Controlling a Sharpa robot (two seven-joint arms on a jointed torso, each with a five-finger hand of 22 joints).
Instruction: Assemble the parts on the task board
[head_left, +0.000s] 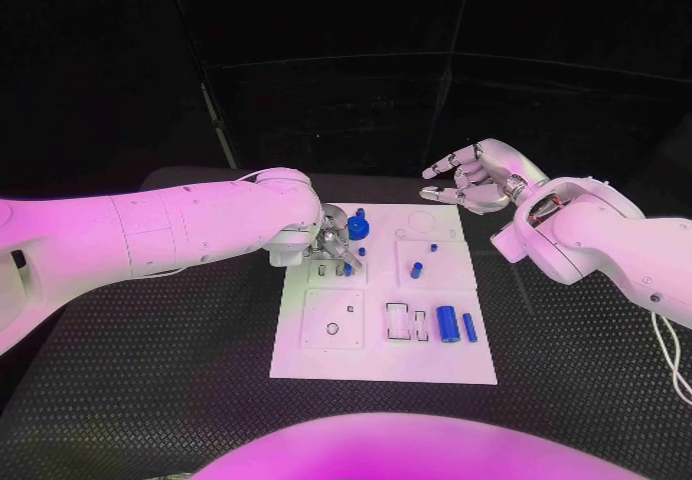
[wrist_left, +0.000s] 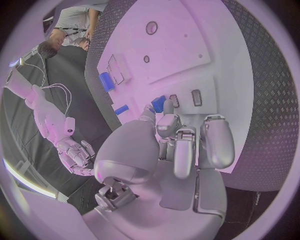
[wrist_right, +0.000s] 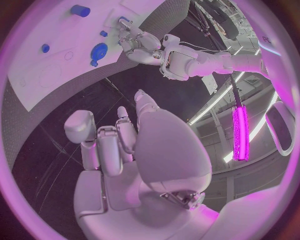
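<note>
One white task board (head_left: 378, 360), a flat rectangular plate, lies in the middle of the black, diamond-patterned table (head_left: 144, 400). At least six blue parts show on it in the head view: a round disc-like piece (head_left: 356, 229) and a small peg (head_left: 361, 251) near the board's far left corner, two small pegs (head_left: 433, 247) (head_left: 415, 269) right of them toward the board's middle, and a thick cylinder (head_left: 449, 324) with a thin rod (head_left: 470, 327) just beside it near the board's right edge, both lying flat. The board carries raised square plates with round holes and several narrow rectangular recesses (head_left: 397, 320); the recesses left of the thick cylinder look unfilled. The left hand (head_left: 335, 243), smooth silver metal, is down at the board's far left corner, fingers curled beside the disc; whether it grips a part cannot be told. The right hand (head_left: 476, 177) hovers off the board's far right corner, fingers apart and grasping nothing.
</note>
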